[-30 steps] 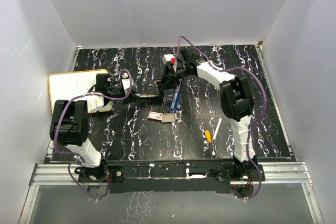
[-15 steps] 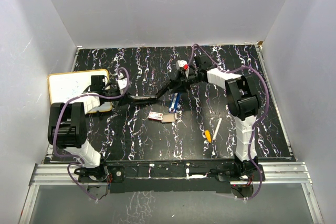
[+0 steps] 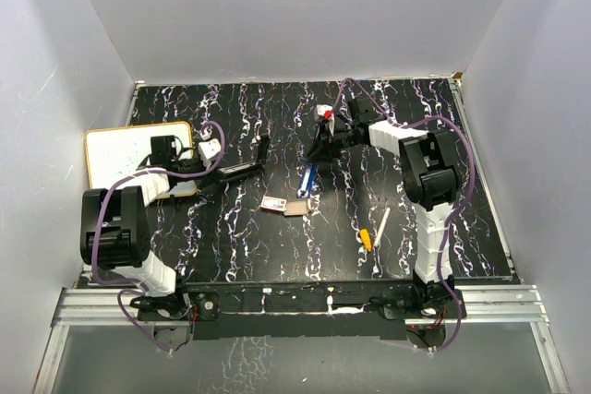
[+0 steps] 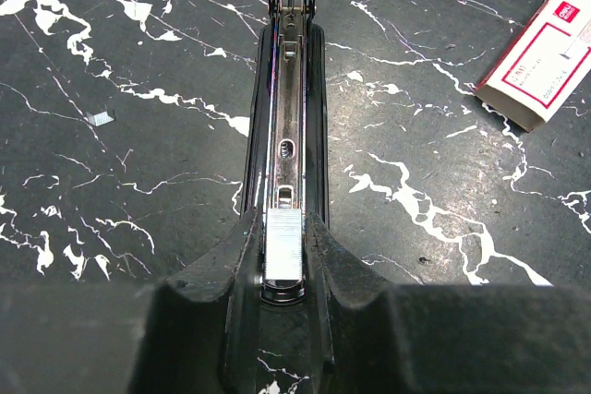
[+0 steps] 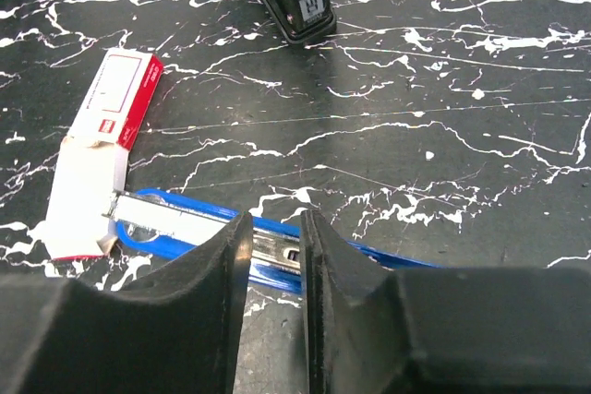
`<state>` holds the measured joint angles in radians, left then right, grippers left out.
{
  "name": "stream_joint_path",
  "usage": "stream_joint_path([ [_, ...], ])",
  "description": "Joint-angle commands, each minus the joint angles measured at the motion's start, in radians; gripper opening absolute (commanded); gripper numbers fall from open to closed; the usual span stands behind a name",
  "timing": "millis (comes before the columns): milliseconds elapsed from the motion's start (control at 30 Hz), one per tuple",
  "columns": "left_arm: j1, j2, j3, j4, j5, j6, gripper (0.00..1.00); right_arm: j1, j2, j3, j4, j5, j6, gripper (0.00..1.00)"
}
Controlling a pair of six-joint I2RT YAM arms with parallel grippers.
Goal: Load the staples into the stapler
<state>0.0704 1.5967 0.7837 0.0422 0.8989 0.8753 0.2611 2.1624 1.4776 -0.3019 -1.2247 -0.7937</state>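
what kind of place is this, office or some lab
Probably a robot test cell, not an office: plain white panel walls box in a black white-veined tabletop, and a black-and-white left arm and right arm sit on a silver metal rail at its near edge.

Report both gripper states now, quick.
Left gripper: closed on the black stapler, at its front end.
Right gripper: fingers slightly apart, holding nothing, over the blue stapler.

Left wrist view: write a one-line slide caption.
Left gripper clamps the opened black stapler, a staple strip in its channel; the staples box lies to the right.
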Motion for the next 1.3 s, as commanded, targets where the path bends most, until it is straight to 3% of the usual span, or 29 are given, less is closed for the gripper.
stream_joint_path([
  [0,0.005,-0.072,0.009,-0.04,-0.008,0.016,0.0,0.051,-0.067,0.056,0.089,0.068,0.187,0.34],
  [167,0.004,-0.088,0.031,-0.06,0.018,-0.056,0.0,0.247,-0.052,0.213,0.109,0.343,0.407,0.53],
  [267,0.004,-0.109,0.018,-0.052,0.021,-0.064,0.0,0.331,0.031,0.371,0.004,0.355,0.349,0.6],
  [367,0.004,-0.126,0.003,-0.066,0.035,-0.051,0.0,0.356,0.117,0.51,-0.039,0.336,0.276,0.73],
  [433,0.004,-0.13,-0.007,-0.071,0.045,-0.048,0.0,0.363,0.175,0.581,-0.07,0.299,0.224,0.77],
  [733,0.004,-0.133,-0.025,-0.046,0.076,-0.069,0.0,0.423,0.286,0.708,-0.167,0.188,0.134,0.79],
  [1067,0.001,-0.122,-0.046,-0.021,0.092,-0.083,0.0,0.44,0.346,0.775,-0.066,0.118,0.272,0.77],
  [1267,-0.001,-0.12,-0.062,-0.013,0.095,-0.084,0.0,0.451,0.379,0.8,0.003,0.093,0.36,0.68],
])
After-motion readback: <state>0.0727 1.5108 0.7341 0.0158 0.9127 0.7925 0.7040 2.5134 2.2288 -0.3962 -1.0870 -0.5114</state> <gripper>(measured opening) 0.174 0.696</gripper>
